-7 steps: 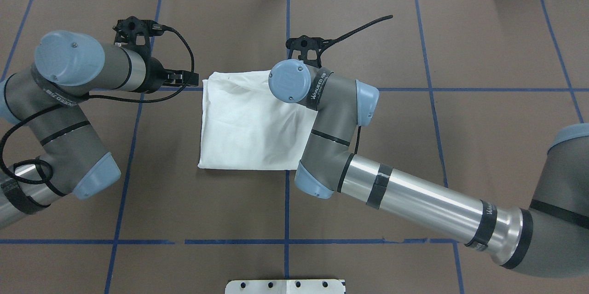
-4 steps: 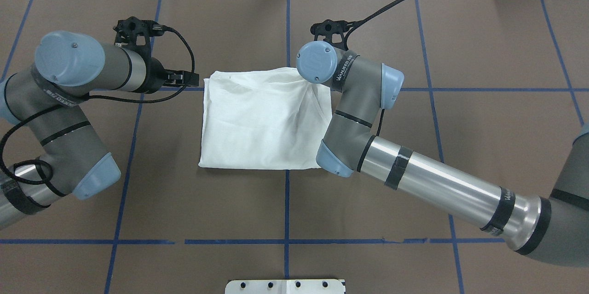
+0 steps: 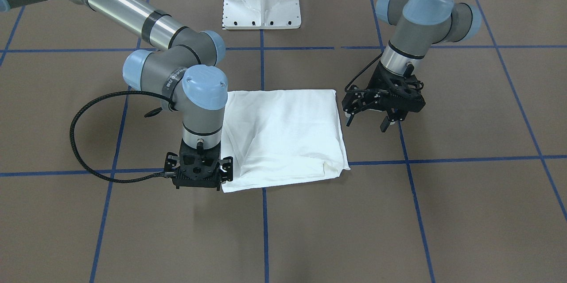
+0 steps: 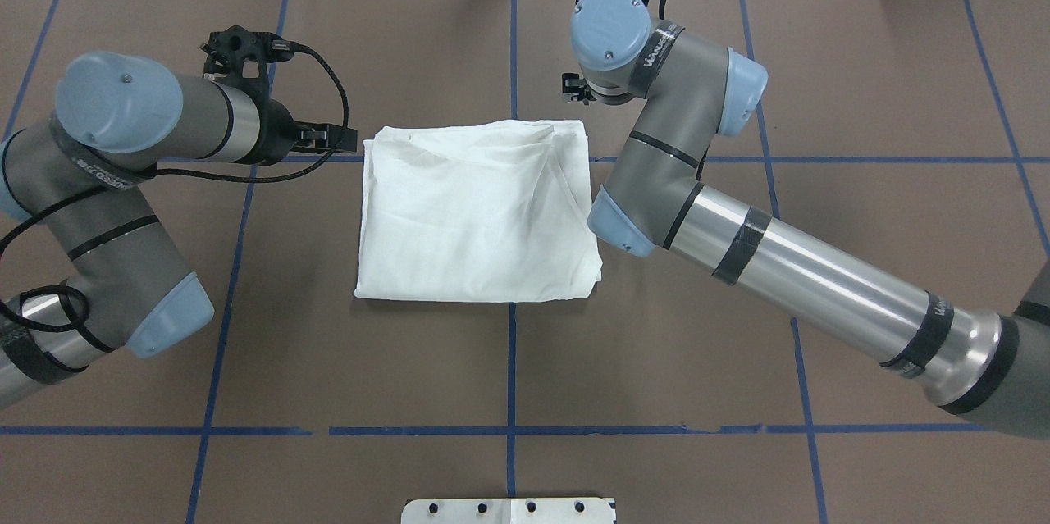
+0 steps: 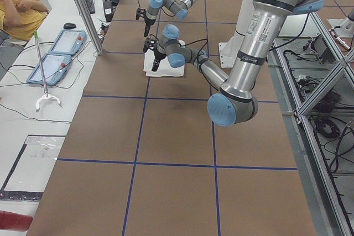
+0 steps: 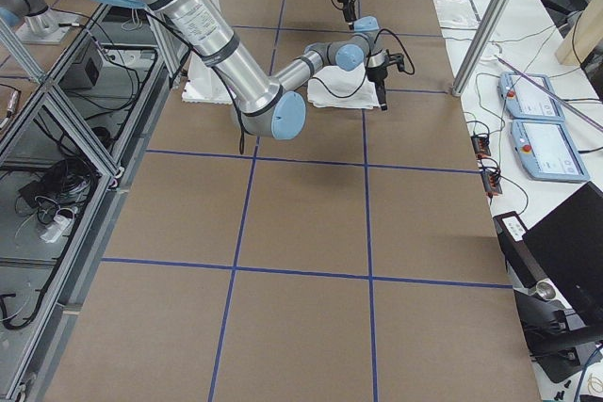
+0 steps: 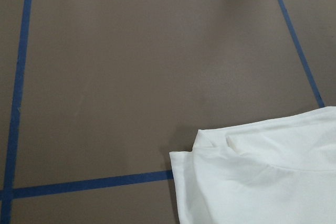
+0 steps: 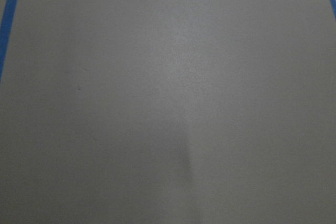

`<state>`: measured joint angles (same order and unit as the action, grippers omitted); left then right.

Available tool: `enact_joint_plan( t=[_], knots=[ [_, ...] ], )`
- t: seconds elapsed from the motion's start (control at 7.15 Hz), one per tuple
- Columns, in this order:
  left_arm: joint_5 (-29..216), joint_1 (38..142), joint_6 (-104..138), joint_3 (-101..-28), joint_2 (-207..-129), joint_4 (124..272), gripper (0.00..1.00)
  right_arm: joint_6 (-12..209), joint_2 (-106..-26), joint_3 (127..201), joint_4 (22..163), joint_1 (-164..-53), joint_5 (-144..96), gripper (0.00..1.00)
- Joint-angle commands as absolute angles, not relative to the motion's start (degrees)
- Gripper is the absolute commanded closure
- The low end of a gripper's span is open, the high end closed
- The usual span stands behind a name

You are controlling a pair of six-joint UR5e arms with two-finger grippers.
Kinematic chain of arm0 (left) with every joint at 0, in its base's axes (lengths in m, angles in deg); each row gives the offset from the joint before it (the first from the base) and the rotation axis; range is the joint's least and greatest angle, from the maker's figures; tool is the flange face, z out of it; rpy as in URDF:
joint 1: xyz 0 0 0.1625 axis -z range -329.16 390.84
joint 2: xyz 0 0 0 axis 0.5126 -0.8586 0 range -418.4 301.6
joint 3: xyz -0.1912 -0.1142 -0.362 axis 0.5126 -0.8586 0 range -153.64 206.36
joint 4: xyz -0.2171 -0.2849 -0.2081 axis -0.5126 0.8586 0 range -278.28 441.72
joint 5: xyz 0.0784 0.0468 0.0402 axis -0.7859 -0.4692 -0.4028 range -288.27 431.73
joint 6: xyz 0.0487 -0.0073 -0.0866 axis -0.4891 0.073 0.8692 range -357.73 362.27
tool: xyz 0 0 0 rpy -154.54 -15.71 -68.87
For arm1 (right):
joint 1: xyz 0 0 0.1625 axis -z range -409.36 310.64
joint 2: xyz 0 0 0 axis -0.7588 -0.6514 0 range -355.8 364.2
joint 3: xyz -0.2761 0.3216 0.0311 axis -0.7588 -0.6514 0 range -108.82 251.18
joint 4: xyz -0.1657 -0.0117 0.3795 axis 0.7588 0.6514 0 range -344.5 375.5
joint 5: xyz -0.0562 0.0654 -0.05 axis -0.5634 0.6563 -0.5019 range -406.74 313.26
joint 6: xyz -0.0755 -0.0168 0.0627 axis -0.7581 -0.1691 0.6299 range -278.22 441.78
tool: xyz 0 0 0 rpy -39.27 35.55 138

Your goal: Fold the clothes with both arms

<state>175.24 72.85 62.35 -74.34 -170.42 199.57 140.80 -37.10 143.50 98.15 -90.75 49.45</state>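
T-shirt (image 4: 476,212): it lies flat on the table (image 4: 673,360) between the two arms, folded into a near-square white packet. No print shows, and a soft crease runs through its right half.
Right gripper (image 3: 197,176): it points down just off the packet's right corner, the one farther from the robot's base. Its jaws stand wide open. Its own camera shows only bare table and no cloth.
Left gripper (image 3: 367,118): it hangs just beside the packet's left edge, fingers spread apart with nothing between them.
Change: a second ago the right arm (image 4: 787,278) lay across the packet's right side with its wrist over the cloth. Now it has swung clear, and the right edge it covered shows in full. The left arm (image 4: 123,204) has hardly moved.
Meaning for the task: you can read this as a fold laid down and let go, with neither pincer over the cloth. The job looks near its end, with at most one more halving left.
Watch: the right half sits a little puffed along its crease. You may want it pressed flat before any further fold.
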Motion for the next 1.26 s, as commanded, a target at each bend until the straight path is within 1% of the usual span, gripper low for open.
enact_joint_plan(
  t=[0.0,0.14,0.28,0.42,0.56,0.7,0.84,0.98,1.12],
  knots=[
    [177.19,72.85,61.42,-78.37,-167.06,198.79,0.00,136.12,-42.52,151.29,98.64,-96.09,60.36,0.00],
    [177.29,73.29,56.72,-82.93,-163.38,197.22,0.00,128.61,-46.91,156.03,100.38,-99.86,65.27,0.00],
    [178.68,75.90,51.28,-87.41,-160.64,193.20,0.00,121.49,-50.87,162.00,105.45,-103.20,67.50,0.00],
    [182.09,80.10,44.26,-91.02,-156.35,191.07,0.00,113.32,-55.35,168.15,109.76,-106.37,69.09,0.00],
    [185.52,86.59,32.88,-92.19,-151.26,191.05,0.00,105.24,-61.14,172.82,112.50,-111.79,73.71,0.00],
    [190.16,95.61,18.41,-91.68,-146.77,190.88,0.00,95.15,-67.89,174.78,112.44,-117.85,76.72,0.00],
    [196.65,105.27,4.87,-89.33,-143.16,190.70,0.00,83.74,-73.36,174.54,112.87,-124.52,79.36,0.00],
    [201.93,113.46,-3.71,-84.87,-140.78,190.53,0.00,76.32,-78.20,174.45,113.49,-130.42,82.61,0.00],
    [204.16,118.85,-9.02,-80.56,-139.53,190.44,0.00,72.15,-83.73,174.54,112.89,-134.31,83.25,0.00]
  ],
)
